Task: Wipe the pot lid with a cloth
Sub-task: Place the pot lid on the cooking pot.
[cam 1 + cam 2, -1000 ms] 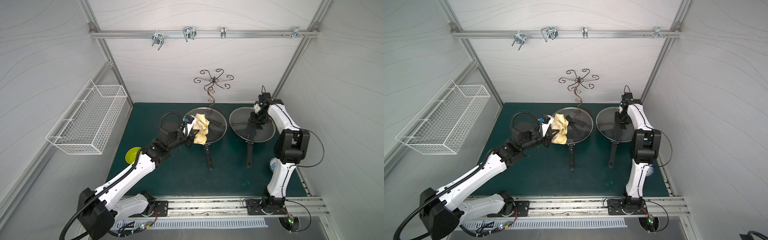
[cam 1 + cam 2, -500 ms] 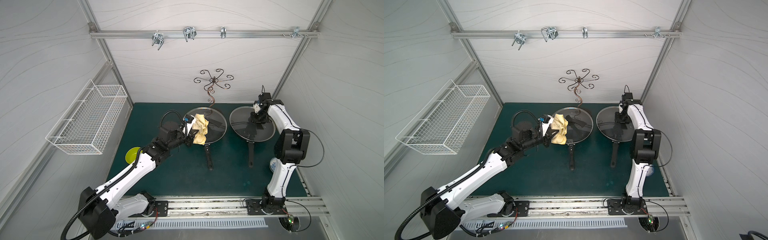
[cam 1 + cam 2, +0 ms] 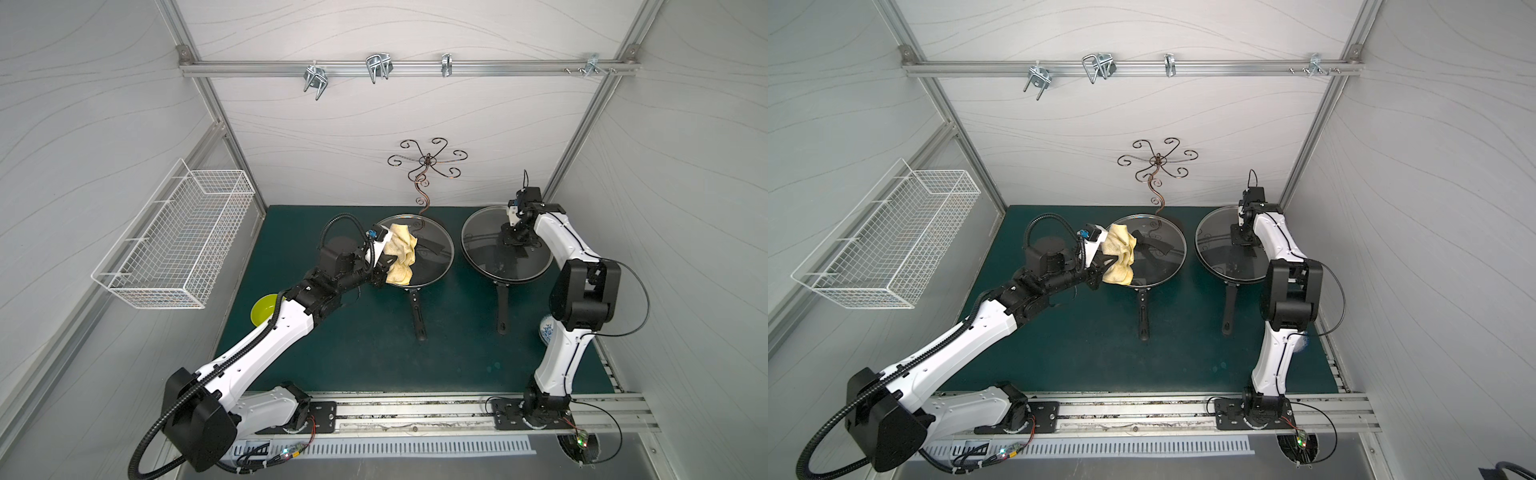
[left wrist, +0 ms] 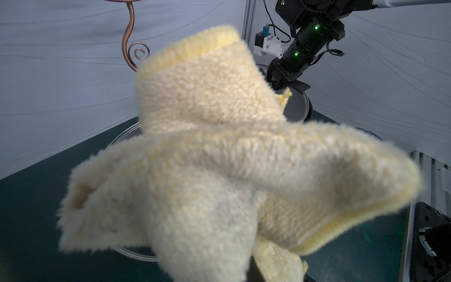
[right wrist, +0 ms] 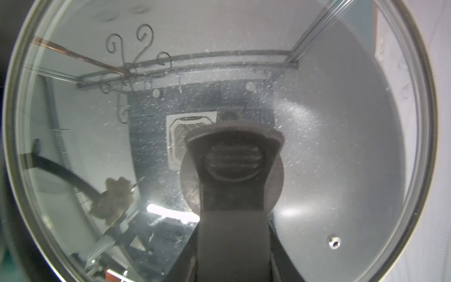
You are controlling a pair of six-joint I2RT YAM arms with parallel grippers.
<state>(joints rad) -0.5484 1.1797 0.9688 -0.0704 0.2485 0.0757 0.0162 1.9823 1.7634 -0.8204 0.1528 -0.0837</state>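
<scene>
Over the nine o'clock rim of a glass-lidded black pan (image 3: 434, 266), my left hand (image 3: 386, 269) is clenched on the pale yellow fuzzy cloth (image 3: 400, 251). At three o'clock, my right hand (image 3: 514, 240) pinches the black handle of the round glass pot lid (image 3: 482, 251). Trailing folds could snag the nearer pan and drag it across the dark green worktop (image 3: 374, 345); white walls crowd close.
</scene>
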